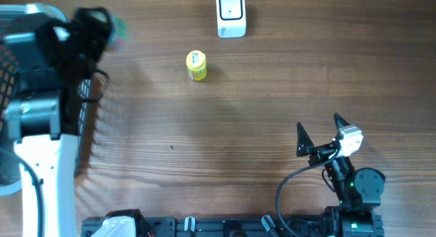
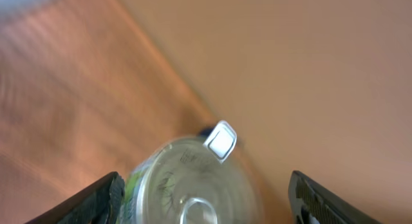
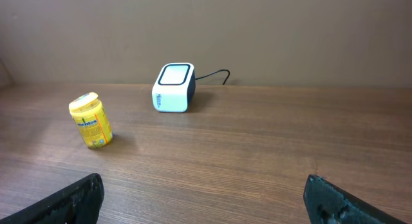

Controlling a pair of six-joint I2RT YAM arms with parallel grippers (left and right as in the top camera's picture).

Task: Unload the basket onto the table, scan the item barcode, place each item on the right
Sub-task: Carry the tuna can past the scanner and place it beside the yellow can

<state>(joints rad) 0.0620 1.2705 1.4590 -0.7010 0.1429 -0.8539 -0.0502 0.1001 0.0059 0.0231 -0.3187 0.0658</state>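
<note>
Yellow jar (image 1: 196, 65) near white scanner (image 1: 231, 14)

The wooden table (image 1: 238, 128) carries a small yellow bottle (image 1: 196, 65) (standing on its base). A white scanner (image 1: 231, 14) sits near it, not touching.

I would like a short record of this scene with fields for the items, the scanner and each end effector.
item on table: yellow cylindrical plastic container, standing, apart from scanner
scanner: white box-shaped barcode scanner, near the wall
left end effector: blurred clear round container with green label between its fingers; grip unclear
right end effector: open, empty, near side of wooden table
</note>
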